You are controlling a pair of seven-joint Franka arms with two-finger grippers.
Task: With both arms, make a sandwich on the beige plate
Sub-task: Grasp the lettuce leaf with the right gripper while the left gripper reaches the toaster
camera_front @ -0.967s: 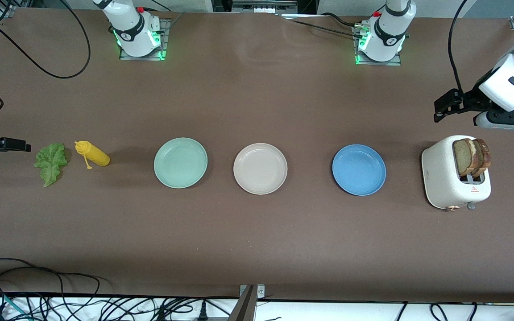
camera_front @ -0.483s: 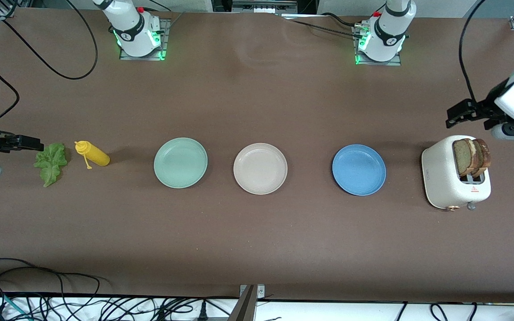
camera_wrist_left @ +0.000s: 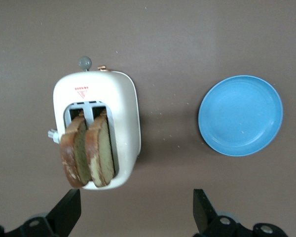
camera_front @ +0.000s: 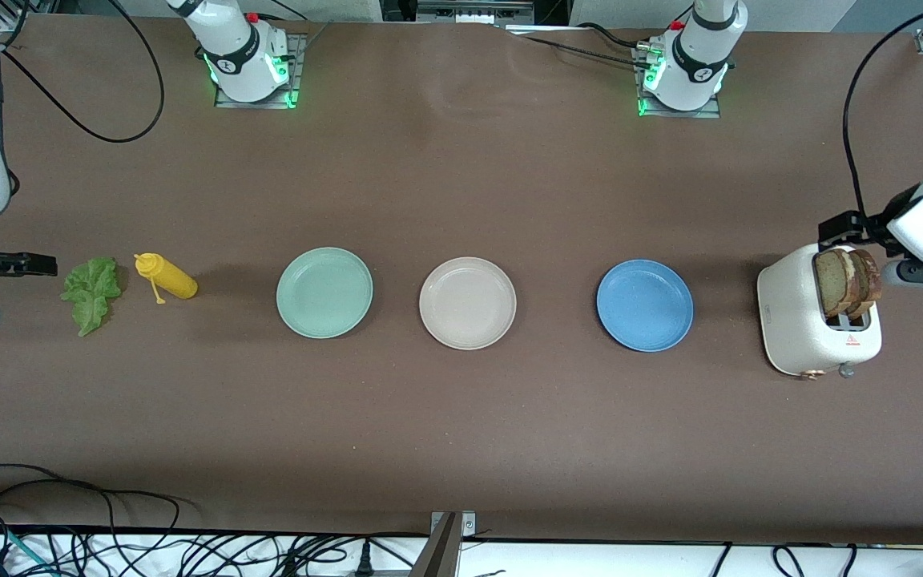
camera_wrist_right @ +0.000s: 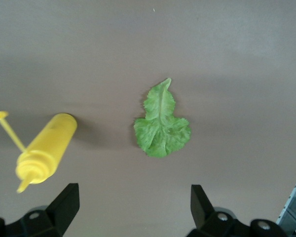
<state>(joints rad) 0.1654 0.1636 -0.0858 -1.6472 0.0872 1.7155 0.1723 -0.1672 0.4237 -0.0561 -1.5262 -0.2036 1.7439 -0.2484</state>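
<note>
Brown table (camera_front: 461, 417): toaster (camera_front: 806, 328) slots hide both bread slices' (camera_front: 846, 282) lower halves.

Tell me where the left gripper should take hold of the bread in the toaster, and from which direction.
Probably from above. Both bread slices stand upright in the slots of the white toaster, only their top halves showing. Grip the exposed upper part of one slice across its flat faces; the toaster body blocks any side approach lower down. The left gripper is open over the table beside the toaster.
</note>
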